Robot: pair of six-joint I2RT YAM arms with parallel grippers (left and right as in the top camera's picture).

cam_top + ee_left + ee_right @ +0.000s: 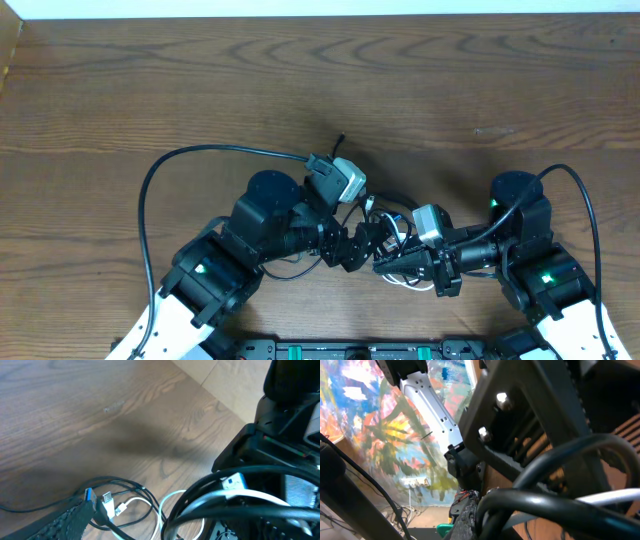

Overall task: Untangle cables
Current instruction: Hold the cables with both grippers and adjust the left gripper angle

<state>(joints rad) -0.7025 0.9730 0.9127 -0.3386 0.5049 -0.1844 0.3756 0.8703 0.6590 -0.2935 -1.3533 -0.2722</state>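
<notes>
Tangled cable crowds the left wrist lens; beyond, thin black and white cables [131, 503] hang looped together above the table [100, 410] between the spread left gripper [358, 245] and the clenched right gripper [392, 266], its catch unclear; untangling seems mostly undone.

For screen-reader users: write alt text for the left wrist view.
A thin black cable and a thin white cable hang looped together above a wooden table, a blue USB plug and a white plug beside the left gripper's textured black finger. The dark right arm fills the right side.
</notes>
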